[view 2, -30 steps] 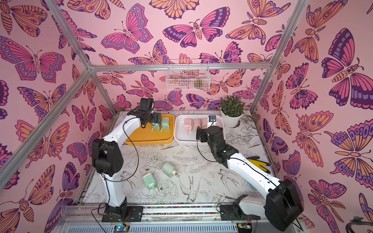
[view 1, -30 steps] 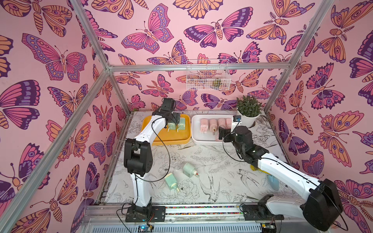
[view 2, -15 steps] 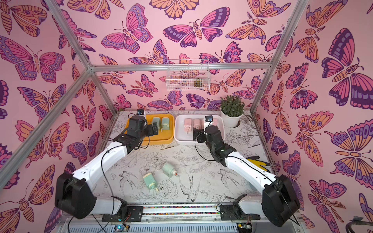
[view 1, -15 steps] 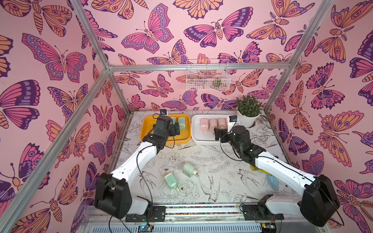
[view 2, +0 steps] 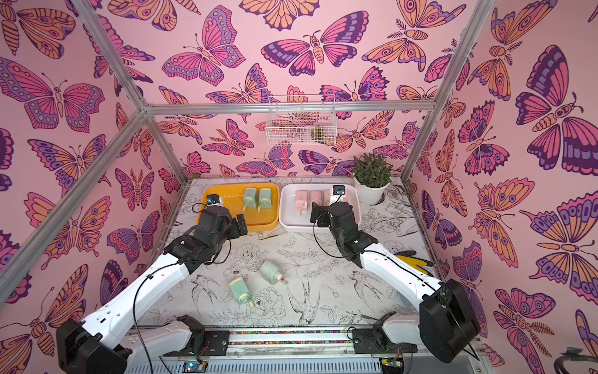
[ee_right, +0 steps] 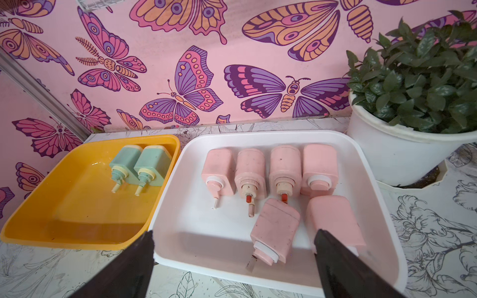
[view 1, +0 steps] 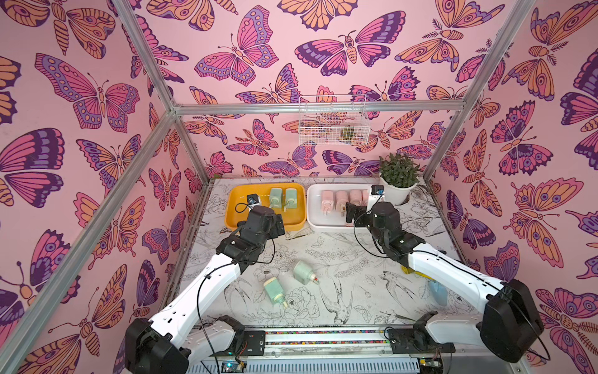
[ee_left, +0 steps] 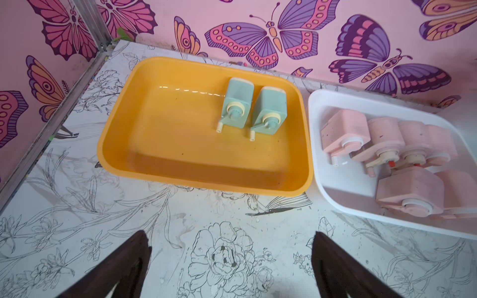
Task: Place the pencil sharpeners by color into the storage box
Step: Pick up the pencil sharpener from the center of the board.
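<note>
Grippers, left gripper [ee_left: 229, 268] and right gripper [ee_right: 232, 263], gape empty (two green sharpeners [view 1: 273, 291] lie loose on the table [view 1: 356, 268]).

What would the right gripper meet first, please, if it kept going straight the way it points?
Probably the nearer pink sharpener lying tilted in the white tray. The open right gripper hangs over the tray's near rim, aimed at it; depth is unclear.

A potted plant [view 1: 397, 181] sits in the counter's [view 1: 349, 259] far right corner, and a white wire basket [view 1: 332, 121] hangs on the butterfly-print back wall [view 2: 226, 58] above. A yellow glove [view 2: 412, 260] lies at the counter's right edge; near it, a pale blue flat item [view 1: 437, 291].
</note>
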`<control>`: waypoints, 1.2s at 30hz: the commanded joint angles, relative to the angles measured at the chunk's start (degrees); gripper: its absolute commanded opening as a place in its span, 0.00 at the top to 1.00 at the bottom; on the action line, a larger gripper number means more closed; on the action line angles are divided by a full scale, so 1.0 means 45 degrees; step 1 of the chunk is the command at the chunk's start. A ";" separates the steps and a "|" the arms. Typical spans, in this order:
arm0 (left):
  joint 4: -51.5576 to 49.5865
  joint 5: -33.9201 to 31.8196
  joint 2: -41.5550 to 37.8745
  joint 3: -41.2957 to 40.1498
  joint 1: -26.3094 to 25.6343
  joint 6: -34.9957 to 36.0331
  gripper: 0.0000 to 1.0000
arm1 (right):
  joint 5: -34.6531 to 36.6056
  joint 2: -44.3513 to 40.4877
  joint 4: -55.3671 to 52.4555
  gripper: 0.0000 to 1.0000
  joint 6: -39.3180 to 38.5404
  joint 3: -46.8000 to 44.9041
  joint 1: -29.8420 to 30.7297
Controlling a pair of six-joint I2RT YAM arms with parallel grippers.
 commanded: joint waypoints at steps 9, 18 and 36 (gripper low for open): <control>-0.4857 0.0077 -0.1479 -0.0283 -0.1984 -0.3586 0.00 | -0.1768 0.0072 0.1579 0.01 0.0168 -0.0547 0.0037; -0.7281 0.1535 -0.1294 -0.0471 -0.3653 -0.6786 0.00 | -0.2614 0.0944 0.1849 0.01 0.0192 0.0100 0.0035; -0.6886 0.2333 -0.1125 -0.2941 -0.4280 -0.9775 0.00 | -0.2232 0.0472 0.1371 0.01 0.0213 -0.0223 0.0047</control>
